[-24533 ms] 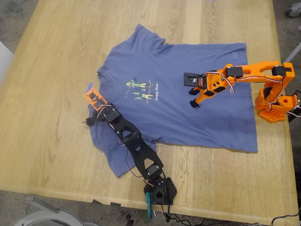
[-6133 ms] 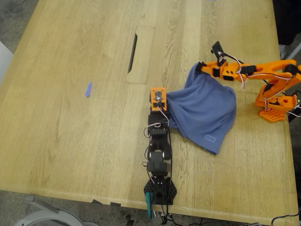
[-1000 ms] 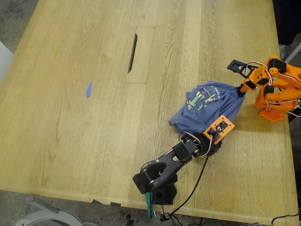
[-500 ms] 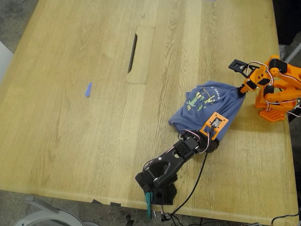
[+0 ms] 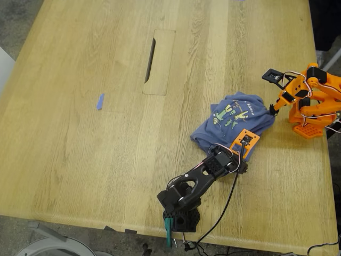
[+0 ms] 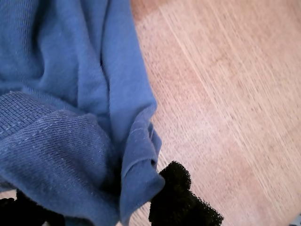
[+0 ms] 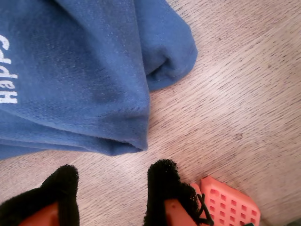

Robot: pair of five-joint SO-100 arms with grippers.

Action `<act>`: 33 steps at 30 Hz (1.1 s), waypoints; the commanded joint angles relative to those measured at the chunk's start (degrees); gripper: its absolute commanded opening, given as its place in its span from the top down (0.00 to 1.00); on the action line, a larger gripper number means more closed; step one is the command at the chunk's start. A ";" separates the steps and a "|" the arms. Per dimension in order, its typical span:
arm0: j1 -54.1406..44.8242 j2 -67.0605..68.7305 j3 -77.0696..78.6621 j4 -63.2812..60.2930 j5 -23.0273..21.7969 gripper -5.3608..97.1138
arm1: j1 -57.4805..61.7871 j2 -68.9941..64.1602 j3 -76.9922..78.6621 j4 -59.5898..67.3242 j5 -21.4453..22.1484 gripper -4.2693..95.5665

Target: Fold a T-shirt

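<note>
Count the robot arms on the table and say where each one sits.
2. The black arm stands at the table's near edge in the exterior view; the orange arm stands at the exterior view's right, beside the T-shirt.

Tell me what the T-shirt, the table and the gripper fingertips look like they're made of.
T-shirt: soft knit fabric, likely cotton, matte; fine ribbing shows on the hem in my first wrist view.
Table: light wood, probably oak, smooth satin finish; long grain lines run along it.
Fingertips of my second gripper: black fuzzy padding, maybe foam or felt, over orange plastic.

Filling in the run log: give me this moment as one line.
T-shirt: bunched heap | my first gripper: shut on T-shirt edge | my second gripper: open, empty, beside T-shirt
</note>
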State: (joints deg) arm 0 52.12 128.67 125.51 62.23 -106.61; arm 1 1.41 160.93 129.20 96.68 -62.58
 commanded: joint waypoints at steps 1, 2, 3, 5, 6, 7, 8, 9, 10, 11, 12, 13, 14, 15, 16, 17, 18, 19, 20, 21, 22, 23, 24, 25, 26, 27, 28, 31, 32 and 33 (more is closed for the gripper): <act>0.70 -0.09 -6.86 4.75 -1.41 0.58 | -0.26 0.00 -2.81 0.18 0.35 0.70; 0.79 -0.26 -7.29 4.92 -2.37 0.54 | -0.18 0.00 -2.90 0.18 0.35 0.70; 1.23 -0.62 -7.56 4.92 -2.90 0.50 | -0.09 0.00 -2.99 0.18 0.35 0.70; 2.29 -1.32 -8.53 4.92 -4.75 0.42 | -0.18 0.00 -2.99 0.18 0.35 0.69; 2.81 -1.67 -9.05 5.10 -5.98 0.39 | -0.18 0.00 -2.99 0.18 0.44 0.69; 3.16 -2.02 -9.40 5.27 -6.77 0.37 | -0.26 -0.09 -3.08 0.18 0.44 0.69; 3.34 -2.46 -9.58 5.36 -7.12 0.34 | -0.26 -0.18 -3.08 0.18 0.44 0.69; 3.43 -2.81 -10.02 6.06 -7.29 0.32 | -0.26 -0.26 -3.25 0.09 0.44 0.69; 3.52 -3.43 -10.72 6.94 -7.29 0.32 | -0.26 -0.26 -3.34 0.09 0.44 0.69; 3.69 -3.96 -11.60 7.47 -8.00 0.30 | -0.26 -0.35 -3.43 0.09 0.44 0.69; 3.78 -4.57 -12.48 8.17 -8.35 0.29 | -0.18 -0.53 -3.60 0.09 0.44 0.69; 3.78 -5.27 -13.36 8.88 -8.44 0.27 | 0.00 -0.70 -3.87 0.09 0.26 0.69; 3.87 -5.71 -14.59 10.55 -9.05 0.26 | 0.09 -0.88 -4.13 0.09 0.26 0.69; 3.96 -6.06 -15.21 11.25 -9.76 0.25 | 0.26 -1.05 -4.48 0.00 0.26 0.69; 4.04 -6.33 -15.82 11.60 -11.43 0.22 | 0.35 -1.41 -4.75 0.00 0.26 0.70; 4.22 -6.42 -16.44 12.92 -12.22 0.22 | 0.53 -1.58 -5.10 0.00 0.18 0.70; 4.22 -6.59 -16.70 13.10 -12.30 0.21 | 0.88 -1.93 -5.45 -0.09 0.00 0.70; 4.13 -6.68 -16.79 13.10 -11.78 0.21 | 1.23 -2.29 -5.80 -0.26 -0.09 0.70; 3.87 -6.94 -16.87 13.10 -10.63 0.21 | 1.76 -2.72 -6.06 -0.97 -0.35 0.70; 3.43 -7.21 -16.96 12.57 -9.93 0.21 | 2.29 -3.34 -6.42 -1.93 -0.62 0.70; 2.99 -7.56 -17.05 12.22 -8.79 0.21 | 2.46 -4.22 -7.03 -2.90 -0.79 0.70; 2.20 -7.91 -17.14 10.90 -7.65 0.21 | 2.46 -5.10 -7.47 -4.04 -0.79 0.70; 1.14 -8.35 -17.31 9.23 -6.50 0.21 | 2.20 -6.06 -7.73 -5.19 -0.88 0.70; 0.09 -9.14 -17.67 8.17 -5.19 0.22 | 1.76 -7.03 -8.09 -6.42 -0.97 0.70; -1.05 -9.84 -18.28 7.21 -4.04 0.22 | 1.23 -7.91 -8.26 -7.73 -0.88 0.71; -2.29 -10.37 -18.81 5.54 -3.25 0.22 | 0.88 -9.05 -8.61 -9.14 -0.88 0.72; -3.60 -11.07 -19.60 4.39 -2.20 0.22 | 0.53 -10.46 -9.40 -10.46 -0.88 0.73; -8.17 -12.48 -21.53 1.14 0.97 0.25 | -0.53 -16.61 -13.97 -15.29 -0.70 0.78; -9.84 -12.66 -21.62 -0.53 2.11 0.27 | -1.23 -19.07 -16.00 -16.88 -0.62 0.79; -11.69 -12.74 -21.27 -2.81 3.69 0.29 | -2.02 -21.62 -18.02 -18.63 -0.53 0.83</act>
State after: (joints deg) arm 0 44.74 115.05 109.60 63.98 -106.00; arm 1 0.44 142.65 116.54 81.12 -62.93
